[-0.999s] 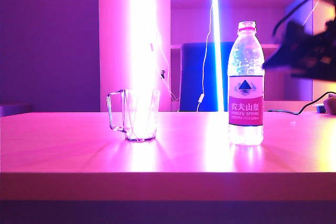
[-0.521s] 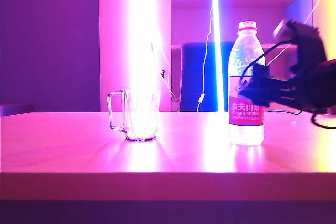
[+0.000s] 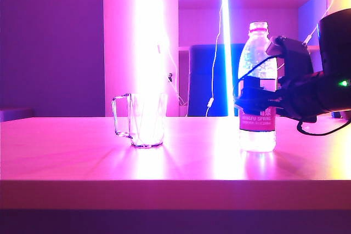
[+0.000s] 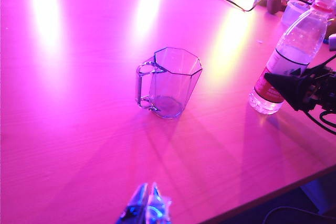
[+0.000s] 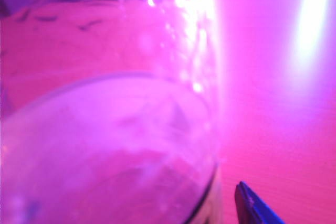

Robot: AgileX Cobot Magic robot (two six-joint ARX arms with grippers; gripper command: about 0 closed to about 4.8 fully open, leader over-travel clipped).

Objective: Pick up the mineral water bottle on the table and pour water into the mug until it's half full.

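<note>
The mineral water bottle (image 3: 256, 80) stands upright on the right of the pink-lit table, uncapped, water inside. In the left wrist view the bottle (image 4: 294, 51) is on the right. My right gripper (image 3: 247, 98) is at its label height, open, its dark fingers (image 4: 278, 81) reaching beside the label. In the right wrist view the bottle (image 5: 105, 129) fills the frame and one fingertip (image 5: 251, 204) stands just clear of its wall; the other is hidden. The clear mug (image 3: 143, 120), also the mug (image 4: 170, 81), stands empty to the left. My left gripper (image 4: 147, 204) hovers near the front edge, shut and empty.
A black cable (image 4: 247, 4) and a plastic cup (image 4: 294, 11) lie at the table's far right corner. Bright light tubes (image 3: 225, 53) and shelves stand behind the table. The table's front edge (image 3: 175, 180) runs close to the camera.
My right arm came down from the upper right and moved left, bringing its open fingers to the bottle's label. Bottle, mug and left gripper stayed put.
</note>
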